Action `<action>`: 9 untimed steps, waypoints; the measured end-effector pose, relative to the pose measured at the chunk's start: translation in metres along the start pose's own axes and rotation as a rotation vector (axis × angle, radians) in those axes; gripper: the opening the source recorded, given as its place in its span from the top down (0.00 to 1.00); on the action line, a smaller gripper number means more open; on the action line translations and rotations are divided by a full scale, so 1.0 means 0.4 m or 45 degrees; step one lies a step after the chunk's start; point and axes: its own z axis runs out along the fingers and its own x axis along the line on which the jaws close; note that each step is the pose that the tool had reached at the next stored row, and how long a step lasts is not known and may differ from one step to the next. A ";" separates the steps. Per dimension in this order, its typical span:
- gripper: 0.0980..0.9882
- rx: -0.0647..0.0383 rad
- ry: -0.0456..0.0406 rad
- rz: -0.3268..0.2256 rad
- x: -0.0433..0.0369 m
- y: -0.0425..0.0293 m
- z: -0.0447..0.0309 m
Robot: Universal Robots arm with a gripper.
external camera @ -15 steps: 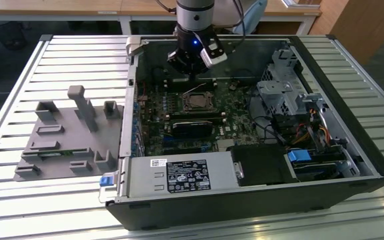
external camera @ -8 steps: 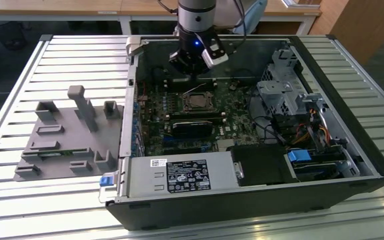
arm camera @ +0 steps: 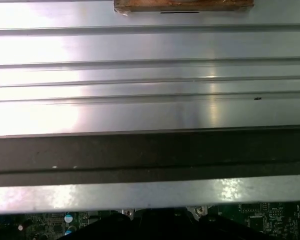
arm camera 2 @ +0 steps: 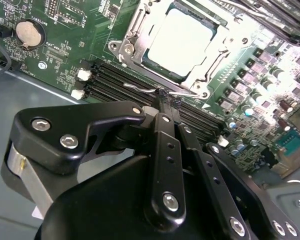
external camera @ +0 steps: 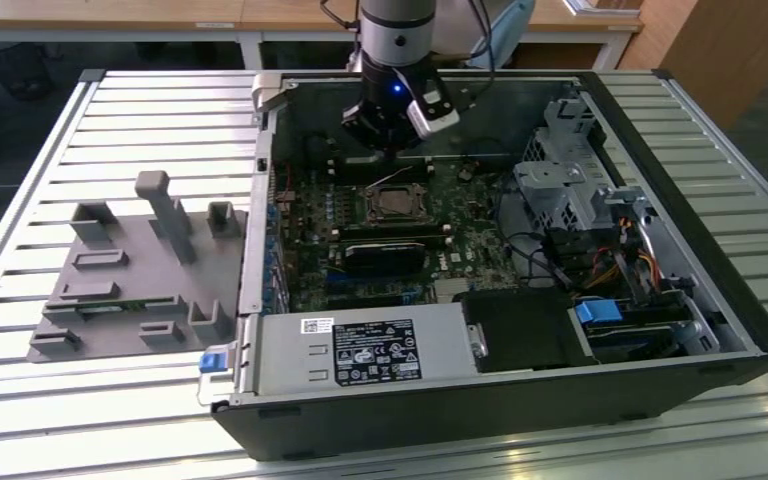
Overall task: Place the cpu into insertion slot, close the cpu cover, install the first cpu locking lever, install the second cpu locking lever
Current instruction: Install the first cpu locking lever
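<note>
In the second wrist view the cpu (arm camera 2: 182, 42) lies flat in the insertion slot (arm camera 2: 155, 57), its pale face showing through the window of the silvery cpu cover (arm camera 2: 131, 37), which lies down around it. A thin wire locking lever (arm camera 2: 140, 88) runs along the socket's near side. My gripper (arm camera 2: 167, 97) is shut, and its black fingertips touch that lever wire. In the exterior view the gripper (external camera: 381, 150) hangs inside the open computer case, just behind the insertion slot (external camera: 395, 203).
Memory slots (arm camera 2: 115, 75) and a coin battery (arm camera 2: 29, 31) sit near the socket. A long black module (external camera: 384, 255) lies in front of it, and a drive cage (external camera: 571, 180) is at the exterior view's right. A grey fixture (external camera: 144, 260) stands on the slatted table, with the power supply (external camera: 357, 350) in front.
</note>
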 end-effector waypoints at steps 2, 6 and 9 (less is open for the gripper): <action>0.99 0.000 0.000 0.000 -0.001 0.001 0.002; 0.99 0.000 0.000 0.002 -0.005 0.003 0.005; 0.99 0.000 0.000 0.003 -0.009 0.003 0.008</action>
